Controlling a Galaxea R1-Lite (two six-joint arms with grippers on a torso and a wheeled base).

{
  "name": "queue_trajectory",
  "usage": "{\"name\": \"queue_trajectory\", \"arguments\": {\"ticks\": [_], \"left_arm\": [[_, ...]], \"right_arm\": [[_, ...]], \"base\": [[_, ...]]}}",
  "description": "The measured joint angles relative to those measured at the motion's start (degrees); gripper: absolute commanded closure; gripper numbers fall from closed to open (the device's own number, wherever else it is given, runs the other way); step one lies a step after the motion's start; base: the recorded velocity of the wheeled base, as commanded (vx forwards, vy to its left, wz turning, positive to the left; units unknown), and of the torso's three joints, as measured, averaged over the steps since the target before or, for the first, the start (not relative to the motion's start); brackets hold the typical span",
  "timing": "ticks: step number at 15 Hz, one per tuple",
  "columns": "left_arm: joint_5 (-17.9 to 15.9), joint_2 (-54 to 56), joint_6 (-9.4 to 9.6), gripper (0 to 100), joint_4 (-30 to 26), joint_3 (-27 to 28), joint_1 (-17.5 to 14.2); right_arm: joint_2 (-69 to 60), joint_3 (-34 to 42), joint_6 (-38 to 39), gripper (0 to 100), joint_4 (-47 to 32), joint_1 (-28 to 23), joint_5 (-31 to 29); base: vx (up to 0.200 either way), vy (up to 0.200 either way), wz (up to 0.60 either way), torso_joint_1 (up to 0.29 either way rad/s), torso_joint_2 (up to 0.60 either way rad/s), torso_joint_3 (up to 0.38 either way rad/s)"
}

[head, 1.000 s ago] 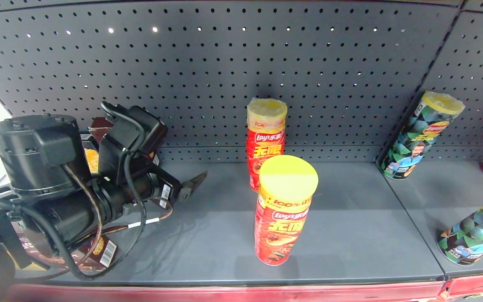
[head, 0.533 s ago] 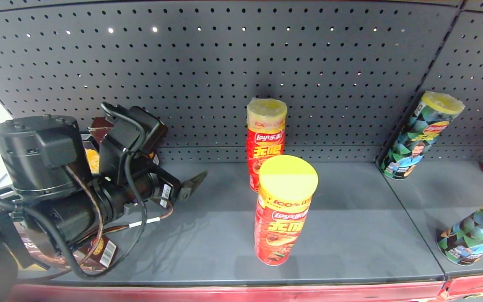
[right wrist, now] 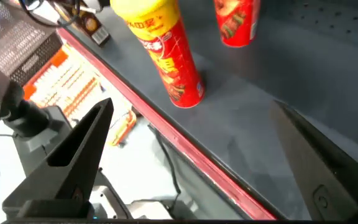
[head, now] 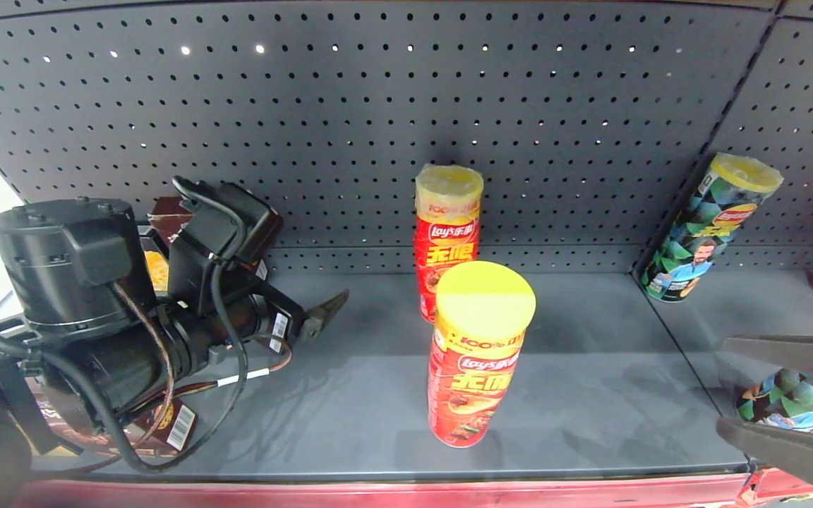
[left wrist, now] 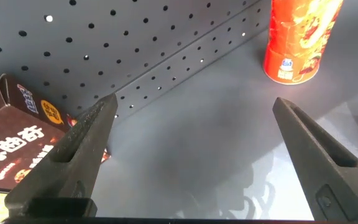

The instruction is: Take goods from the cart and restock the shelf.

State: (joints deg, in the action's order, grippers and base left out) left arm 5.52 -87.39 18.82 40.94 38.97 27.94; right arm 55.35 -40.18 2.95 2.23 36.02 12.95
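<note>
Left hand (left wrist: 194, 102): spread wide, empty, left of front red can (head: 480, 353).
Right hand (head: 727, 384): spread wide, empty, right of that can.
Front red can: upright on shelf (head: 350, 409), near its front edge.

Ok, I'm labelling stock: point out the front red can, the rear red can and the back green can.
front red can (head: 476, 374), head view, middle of its label.
rear red can (head: 447, 236), head view, on its label.
back green can (head: 703, 238), head view, middle of its side.
</note>
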Motion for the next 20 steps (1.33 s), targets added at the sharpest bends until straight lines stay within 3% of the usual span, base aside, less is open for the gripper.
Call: {"name": "queue_trajectory", "arguments": {"ticks": [3,9,14,20], "left_arm": [[0.0,-0.04,0.02,0,0.28,-0.06,0.0],[0.0,-0.06,0.0,0,0.45,-0.04,0.0],[-0.02,-0.06,0.06,0,0.45,-0.06,0.09],[-0.02,-0.12,0.55,0,0.52,-0.15,0.5]], "right_arm": [[3.52,-0.3,-0.11,0,0.17,3.13,-5.01],[9.12,0.27,-0.3,0,0.12,7.02,-9.51],[14.64,-0.37,-0.33,0,1.4,7.89,-17.04],[22.93,-4.13,-0.3,0,3.01,7.88,-21.39]], "base": [[0.0,0.0,0.0,0.0,0.0,0.0],[0.0,0.0,0.0,0.0,0.0,0.0],[0.0,0.0,0.0,0.0,0.0,0.0],[0.0,0.0,0.0,0.0,0.0,0.0]]}}
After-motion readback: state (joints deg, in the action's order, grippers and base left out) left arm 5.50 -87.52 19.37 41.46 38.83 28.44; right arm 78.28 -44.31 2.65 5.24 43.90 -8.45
